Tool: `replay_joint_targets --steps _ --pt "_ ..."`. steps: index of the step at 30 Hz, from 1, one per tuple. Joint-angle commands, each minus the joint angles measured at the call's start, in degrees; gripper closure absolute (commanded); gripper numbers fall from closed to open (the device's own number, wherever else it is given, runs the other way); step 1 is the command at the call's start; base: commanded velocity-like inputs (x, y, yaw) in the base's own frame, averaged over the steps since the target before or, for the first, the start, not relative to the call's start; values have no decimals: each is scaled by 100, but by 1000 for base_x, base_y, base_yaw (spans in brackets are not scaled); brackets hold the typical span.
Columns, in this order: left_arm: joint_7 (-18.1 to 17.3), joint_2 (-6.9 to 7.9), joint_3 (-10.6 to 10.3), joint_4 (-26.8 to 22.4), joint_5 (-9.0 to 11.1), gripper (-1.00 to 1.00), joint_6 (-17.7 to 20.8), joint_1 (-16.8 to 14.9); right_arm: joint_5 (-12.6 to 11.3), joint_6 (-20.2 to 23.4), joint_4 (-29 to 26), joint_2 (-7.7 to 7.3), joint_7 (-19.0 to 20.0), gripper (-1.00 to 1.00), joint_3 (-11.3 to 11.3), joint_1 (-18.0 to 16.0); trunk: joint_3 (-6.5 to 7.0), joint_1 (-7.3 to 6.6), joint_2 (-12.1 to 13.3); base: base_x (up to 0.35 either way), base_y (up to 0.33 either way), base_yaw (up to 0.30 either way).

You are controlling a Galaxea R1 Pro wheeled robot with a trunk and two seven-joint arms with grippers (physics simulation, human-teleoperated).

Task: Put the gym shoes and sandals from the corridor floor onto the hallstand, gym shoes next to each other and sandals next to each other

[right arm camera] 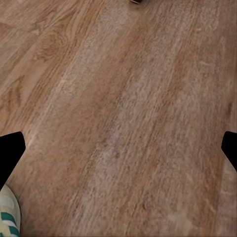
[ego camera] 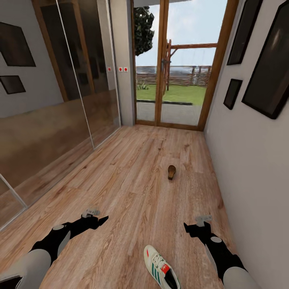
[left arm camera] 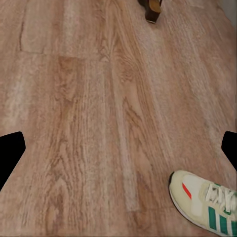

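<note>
One gym shoe, white with green stripes and a red patch, lies on the corridor floor near the bottom of the head view, between my two arms. It also shows in the left wrist view and in the right wrist view. One dark brown sandal lies farther ahead, right of centre; its edge shows in the left wrist view. My left gripper and right gripper hover open and empty over bare planks. The hallstand is out of view.
A mirrored sliding wardrobe lines the left side. A white wall with dark frames runs along the right. A wood-framed glass door closes the far end.
</note>
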Motion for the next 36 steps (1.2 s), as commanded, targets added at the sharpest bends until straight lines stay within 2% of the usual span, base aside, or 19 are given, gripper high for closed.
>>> replay_joint_targets --steps 1,6,15,22,26,32,36 --pt "-45 -6 38 5 -62 -100 -49 -3 51 -22 -3 7 40 -100 -48 -4 -5 -1 -2 0 0 0" --pt "-119 -14 -64 8 -62 -100 -196 4 58 -22 -4 6 45 -100 -46 -1 -5 -1 -2 0 0 0" --pt "-125 -28 -85 7 -63 -100 -213 1 52 -22 76 15 57 -100 -45 -1 -5 -1 -2 122 0 0" --pt "-120 -50 -89 1 -65 -100 -208 -2 57 -15 580 30 42 -100 -41 -1 -5 -1 -2 67 0 0" --pt "-122 -55 -76 0 -66 -100 -189 -14 58 -9 664 37 41 -100 -35 -1 -5 -1 -2 7 0 0" --pt "-118 -74 -69 0 -59 -100 -154 -64 65 -8 830 48 41 -100 -35 -1 -128 131 -243 1 0 0" --pt "-118 -87 -136 0 -57 -100 -142 -78 67 -12 1034 44 36 -100 -36 -1 -230 219 -403 0 0 0"
